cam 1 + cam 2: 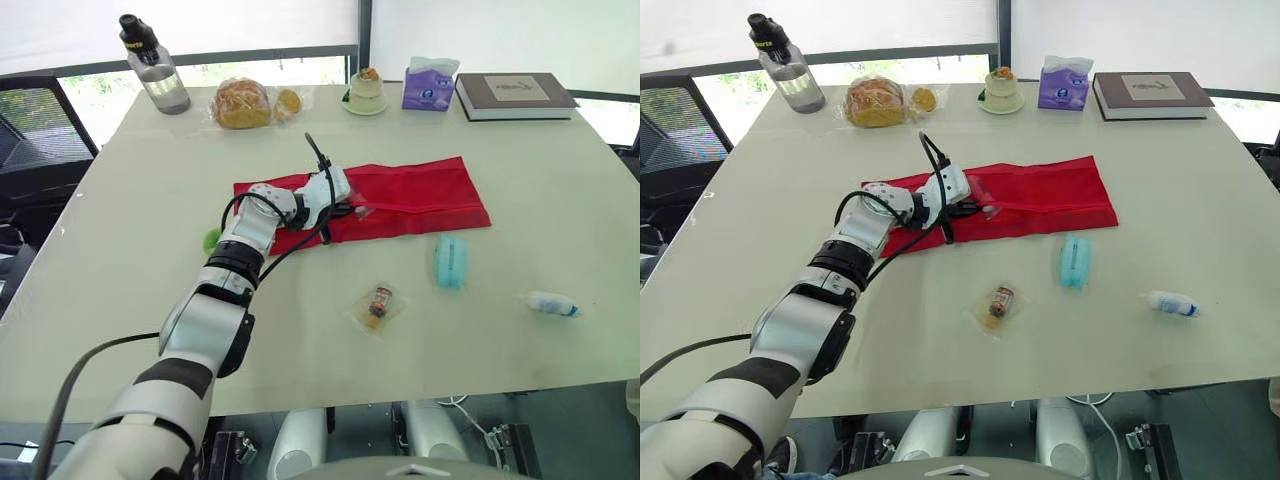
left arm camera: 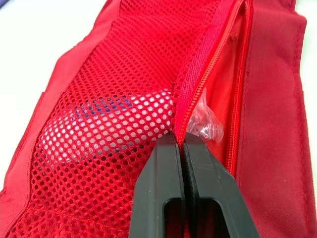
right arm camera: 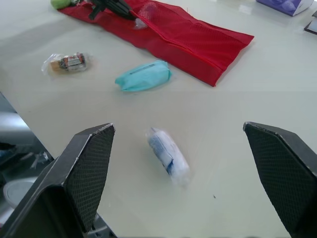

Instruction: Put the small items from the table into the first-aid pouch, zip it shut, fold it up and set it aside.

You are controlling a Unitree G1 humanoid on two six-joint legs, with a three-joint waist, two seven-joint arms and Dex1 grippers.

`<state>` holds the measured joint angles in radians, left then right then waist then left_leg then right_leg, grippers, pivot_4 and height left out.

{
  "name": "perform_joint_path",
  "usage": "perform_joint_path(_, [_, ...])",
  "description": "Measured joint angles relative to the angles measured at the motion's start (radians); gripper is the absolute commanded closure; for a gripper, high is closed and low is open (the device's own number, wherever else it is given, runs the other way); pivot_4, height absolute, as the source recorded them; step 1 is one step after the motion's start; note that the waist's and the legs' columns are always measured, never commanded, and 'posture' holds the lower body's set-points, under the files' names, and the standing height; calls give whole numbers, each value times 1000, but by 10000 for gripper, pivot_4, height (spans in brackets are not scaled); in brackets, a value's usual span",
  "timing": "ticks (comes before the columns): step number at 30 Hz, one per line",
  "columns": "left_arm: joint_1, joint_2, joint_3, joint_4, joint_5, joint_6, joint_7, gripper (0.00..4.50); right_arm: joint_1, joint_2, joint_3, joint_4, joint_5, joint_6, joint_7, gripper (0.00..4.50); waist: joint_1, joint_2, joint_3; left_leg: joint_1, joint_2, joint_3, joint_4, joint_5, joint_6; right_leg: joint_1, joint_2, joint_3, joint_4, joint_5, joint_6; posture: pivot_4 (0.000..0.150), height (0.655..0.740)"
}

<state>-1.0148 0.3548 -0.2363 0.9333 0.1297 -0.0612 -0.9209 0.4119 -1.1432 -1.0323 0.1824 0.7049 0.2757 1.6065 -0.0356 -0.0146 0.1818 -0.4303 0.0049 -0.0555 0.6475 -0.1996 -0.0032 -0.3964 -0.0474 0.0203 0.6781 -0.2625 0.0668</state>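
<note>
A red first-aid pouch (image 1: 410,198) lies unfolded across the middle of the table. My left gripper (image 2: 181,141) is shut on the zipper edge of its mesh pocket (image 2: 114,99), near the pouch's left half (image 1: 345,208). Under the mesh lies a white item with blue marks (image 2: 106,131), and a bit of clear wrapper (image 2: 205,124) sits in the opening. On the table nearer to me lie a teal packet (image 1: 450,261), a small wrapped item (image 1: 378,303) and a white-and-blue roll (image 1: 552,304). My right gripper (image 3: 177,128) hangs open short of that roll (image 3: 168,156).
Along the far edge stand a water bottle (image 1: 153,66), bagged bread (image 1: 241,103), a small cake (image 1: 366,92), a purple tissue pack (image 1: 430,85) and a book (image 1: 514,95). A green object (image 1: 212,239) peeks out at the pouch's left end. A black chair (image 1: 30,130) stands left of the table.
</note>
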Motion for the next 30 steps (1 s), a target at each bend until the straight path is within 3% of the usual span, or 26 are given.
perform_joint_path(6, [-8,-5,0,32,5,-28,8,45000,144,-98,-96,105,52,-14,2,554,1,0,0,1,0,1,0,0,0,0,0,1,0,0,0,1500,7400])
perform_joint_path(16, [-8,-19,1,60,5,-53,25,45000,181,-151,-122,125,89,9,2,554,4,0,0,0,0,1,0,0,0,0,0,1,0,0,0,1500,7400])
perform_joint_path(30, [-15,-31,1,71,5,-54,30,45000,26,-1,84,-257,158,187,-13,554,13,-1,0,-1,0,0,1,0,0,0,0,0,0,0,1,1500,7400])
